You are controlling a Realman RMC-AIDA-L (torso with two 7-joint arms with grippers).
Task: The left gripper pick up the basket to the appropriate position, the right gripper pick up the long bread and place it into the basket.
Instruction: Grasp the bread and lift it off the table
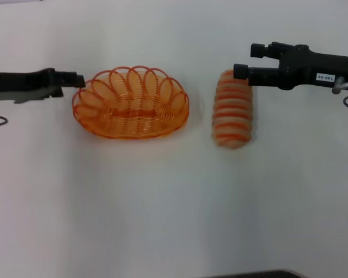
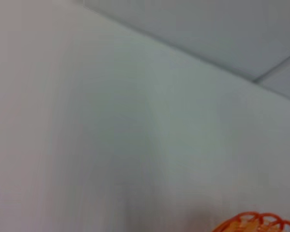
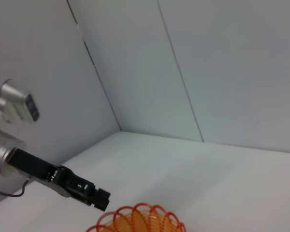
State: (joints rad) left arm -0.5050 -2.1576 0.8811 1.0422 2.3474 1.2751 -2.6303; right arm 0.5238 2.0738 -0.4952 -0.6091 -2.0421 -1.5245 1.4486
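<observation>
Basket within reach of the left fingers, bread under the right ones

Basket [image 1: 130,103] sits left of centre on the white desk [image 1: 162,208], long axis across the frame; left gripper [image 1: 75,80] hovers just beside its left rim, nearer arm by far, finger gap not discernible. Long bread [image 1: 232,110] lies right of centre, long axis running up-frame; right gripper [image 1: 243,62] hangs over its top end, fingers apart, holding nothing. Probably still to do: grasp rim first
</observation>
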